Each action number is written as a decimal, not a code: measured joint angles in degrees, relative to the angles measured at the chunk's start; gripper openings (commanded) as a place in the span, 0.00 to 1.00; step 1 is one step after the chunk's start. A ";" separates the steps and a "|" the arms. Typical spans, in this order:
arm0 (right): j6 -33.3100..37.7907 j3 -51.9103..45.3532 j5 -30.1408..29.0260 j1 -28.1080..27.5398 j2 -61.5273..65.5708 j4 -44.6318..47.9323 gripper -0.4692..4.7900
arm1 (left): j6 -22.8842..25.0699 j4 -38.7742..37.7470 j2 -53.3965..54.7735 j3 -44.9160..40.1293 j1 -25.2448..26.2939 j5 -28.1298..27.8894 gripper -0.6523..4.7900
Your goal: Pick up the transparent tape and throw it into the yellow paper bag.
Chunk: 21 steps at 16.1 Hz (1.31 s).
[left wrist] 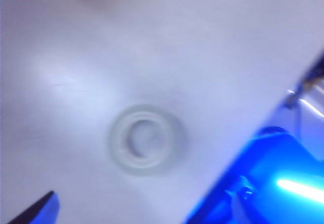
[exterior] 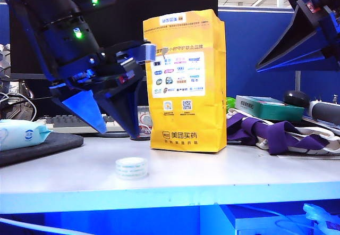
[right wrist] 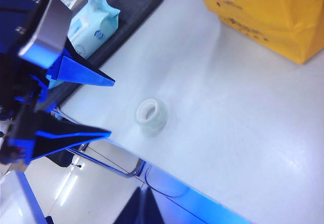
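The transparent tape is a small pale ring lying flat near the table's front edge, and it looks blurred in the left wrist view. My left gripper hangs open a little above and behind the tape, its blue fingers spread wide and empty. The yellow paper bag stands upright just right of it. High at the right, far from the tape, my right gripper has its dark fingers pressed together.
A pale blue wipes pack lies on a dark mat at the left, with a keyboard behind it. A purple strap and a green box sit right of the bag. The table's front edge is close to the tape.
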 measured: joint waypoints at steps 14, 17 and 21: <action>-0.66 0.00 -4.35 -0.04 -0.02 1.03 0.09 | 2.58 -2.32 11.93 6.91 -0.66 -1.75 1.00; -0.66 0.00 -4.37 -0.04 -0.02 1.01 0.09 | 3.10 -3.04 14.64 7.13 -0.63 -1.86 1.00; -0.66 0.00 -4.37 -0.04 -0.02 1.16 0.09 | 3.82 -0.68 15.28 7.19 -0.63 -1.97 1.00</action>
